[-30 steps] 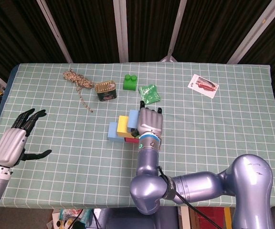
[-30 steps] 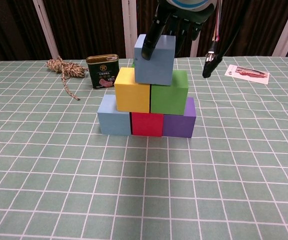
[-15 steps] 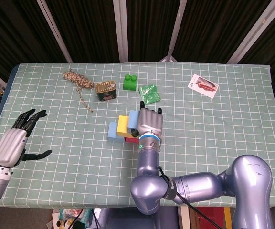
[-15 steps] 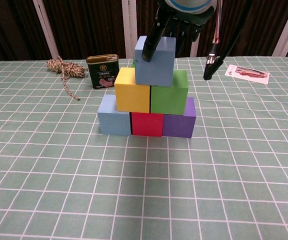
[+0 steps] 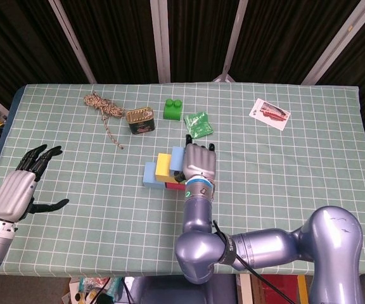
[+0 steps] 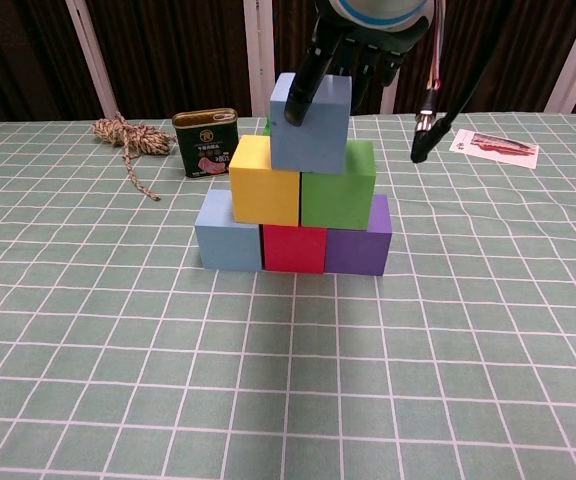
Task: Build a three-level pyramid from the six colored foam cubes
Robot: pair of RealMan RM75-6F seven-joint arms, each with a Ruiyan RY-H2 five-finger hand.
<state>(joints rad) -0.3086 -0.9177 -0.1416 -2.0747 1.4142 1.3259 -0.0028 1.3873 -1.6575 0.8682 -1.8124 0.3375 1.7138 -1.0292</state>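
Observation:
The pyramid stands mid-table. Its bottom row is a blue cube (image 6: 228,232), a red cube (image 6: 293,248) and a purple cube (image 6: 358,245). A yellow cube (image 6: 265,180) and a green cube (image 6: 338,185) sit on them. On top rests a light blue cube (image 6: 318,130), and my right hand (image 6: 363,40) holds it from above, thumb on its front face and other fingers behind. A loose black cable hangs to the right. In the head view the right hand (image 5: 198,163) hides the right part of the stack. My left hand (image 5: 18,190) hovers open at the far left.
Behind the pyramid are a green tin can (image 6: 206,142), a coil of rope (image 6: 123,135), a green toy brick (image 5: 173,109) and a green packet (image 5: 199,123). A printed card (image 6: 493,145) lies at the back right.
The loose black cable has drifted slightly to the right. The top cube and the left hand have stayed in place.

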